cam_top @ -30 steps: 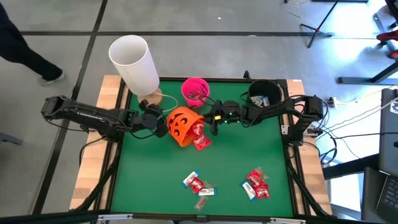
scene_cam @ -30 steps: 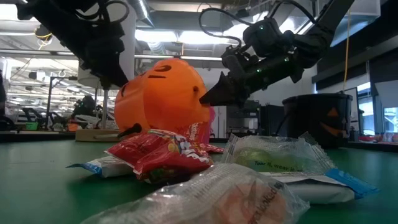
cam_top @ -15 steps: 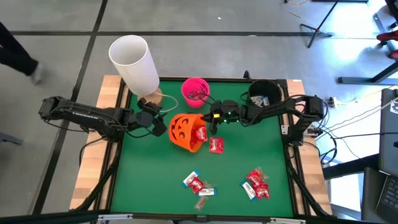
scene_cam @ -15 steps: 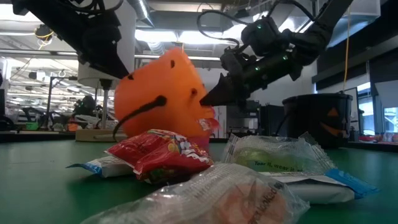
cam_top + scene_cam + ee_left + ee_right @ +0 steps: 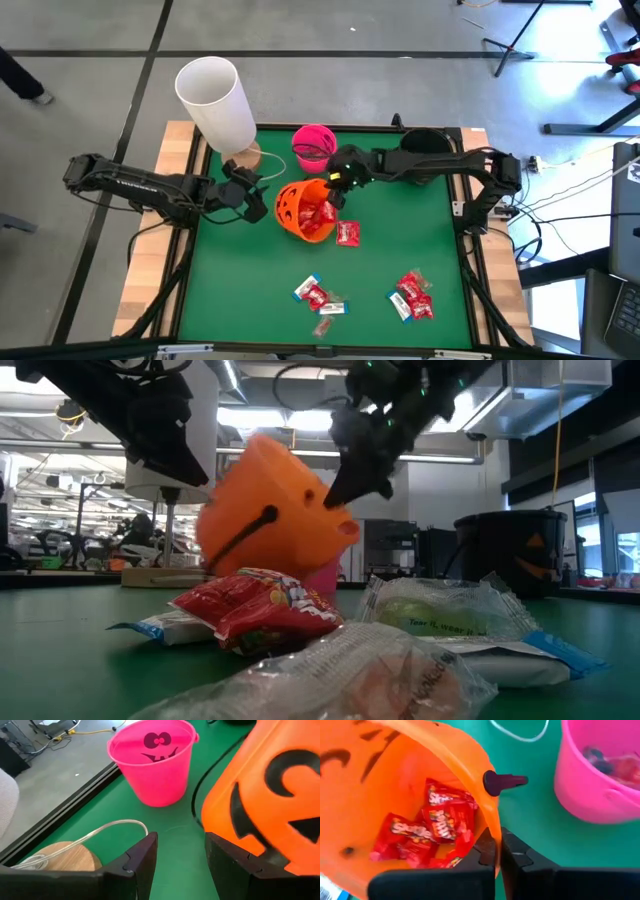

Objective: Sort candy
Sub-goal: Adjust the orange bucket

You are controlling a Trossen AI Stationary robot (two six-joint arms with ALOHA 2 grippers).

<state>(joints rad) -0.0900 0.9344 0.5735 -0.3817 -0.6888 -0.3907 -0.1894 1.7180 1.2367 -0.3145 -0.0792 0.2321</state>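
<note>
On the green table, sorting is judged part done at best. Red candy lies inside the tilted orange bucket at the centre of the mat. One red packet lies just outside the bucket's mouth, at about four o'clock from it. Two loose groups remain unsorted toward the six o'clock edge: one cluster at six o'clock from the bucket, another at about five o'clock. The pink bucket at twelve o'clock holds some pieces. The black bucket at about two o'clock is largely covered by the right arm, and its contents cannot be told.

The right arm reaches from the three o'clock side across the black bucket to the orange bucket's rim. The right gripper is pressed together on that rim, the orange edge pinched between its fingers, just beside the handle peg. The low view shows the bucket lifted and tipped under this grip.

The left arm extends from the nine o'clock side, its gripper held just beside the bucket's outer wall. Its fingers stand spread, with nothing between them; whether one finger touches the bucket cannot be told.

A white cylinder stands at the eleven o'clock corner.
</note>
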